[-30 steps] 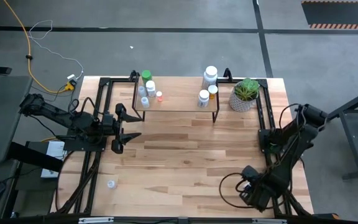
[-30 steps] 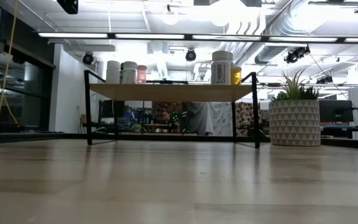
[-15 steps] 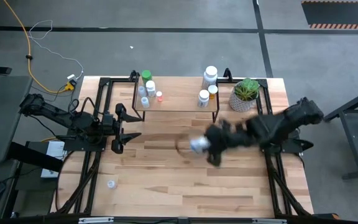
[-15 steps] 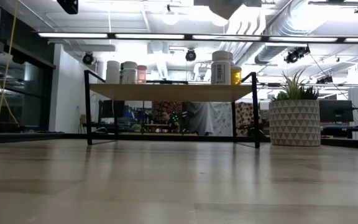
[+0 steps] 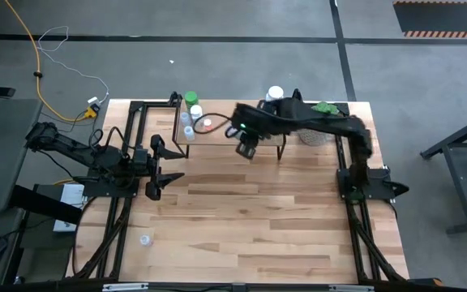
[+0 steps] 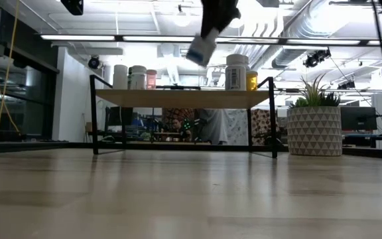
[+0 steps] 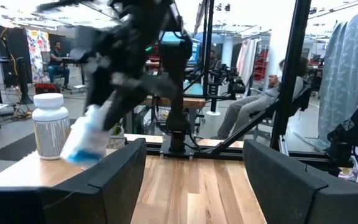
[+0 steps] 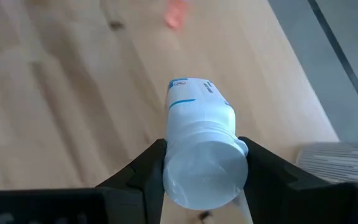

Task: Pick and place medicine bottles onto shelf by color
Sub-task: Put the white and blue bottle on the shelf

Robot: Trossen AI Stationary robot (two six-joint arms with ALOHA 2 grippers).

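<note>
My right gripper (image 5: 246,148) is shut on a white medicine bottle (image 8: 197,124) with a blue-printed label and a white cap, in the air over the near edge of the shelf (image 5: 227,130). In the low view that bottle (image 6: 201,48) hangs above shelf height. On the shelf stand a green-capped bottle (image 5: 191,99), small white ones (image 5: 195,113), an orange one (image 5: 207,124) and a larger white one (image 5: 275,93). One more bottle (image 5: 145,240) stands on the table, near left. My left gripper (image 5: 164,166) waits open at the table's left. My right gripper pinches the bottle at its cap end (image 8: 174,167) between its two fingers (image 8: 151,163), one on each side. The fingers slant down from above. The bottle hangs tilted below them with its base lowest, clear of the shelf and the table.
A potted plant (image 6: 314,126) stands right of the shelf at the far right; my right arm (image 5: 323,122) reaches across it and over the shelf's right part. Black frame rails (image 5: 132,130) run along the table's left and right sides. Bare wood lies in front of the shelf.
My right gripper has swung fast from the table's near right corner up and toward the far edge and the left, ending over the shelf's near edge with the white bottle. It has rolled and tipped on the way. The bottle stays in its fingers.
</note>
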